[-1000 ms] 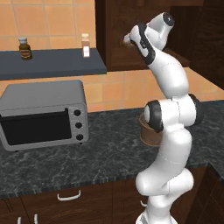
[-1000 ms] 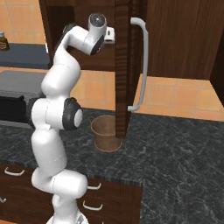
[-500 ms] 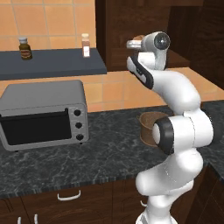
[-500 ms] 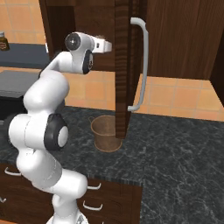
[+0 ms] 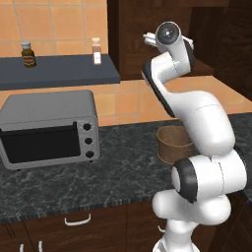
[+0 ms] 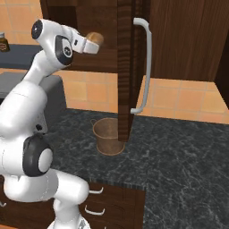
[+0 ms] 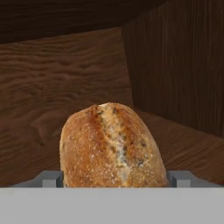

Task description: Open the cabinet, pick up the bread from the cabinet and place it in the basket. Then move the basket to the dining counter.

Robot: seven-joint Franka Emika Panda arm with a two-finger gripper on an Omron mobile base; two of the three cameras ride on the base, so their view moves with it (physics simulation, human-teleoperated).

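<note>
The hand (image 6: pixel 91 43) is clamped on the bread (image 7: pixel 113 146), held up inside the open cabinet (image 6: pixel 126 67).

The bread (image 6: pixel 94 39) was held at the gripper (image 6: pixel 91 43) inside the cabinet (image 6: pixel 126 71) — above the basket (image 6: pixel 108 136) on the worktop (image 6: pixel 179 152).

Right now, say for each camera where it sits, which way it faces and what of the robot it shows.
Left base view: behind the arm to its left, looking forward and down at the worktop, toaster oven and basket; the arm rises at lower right.
Right base view: behind to its right, facing the cabinet door; the arm rises at lower left, bread at the gripper.
Hand view: on the hand, looking into the cabinet past the bread.
Both base views share the basket and worktop.
</note>
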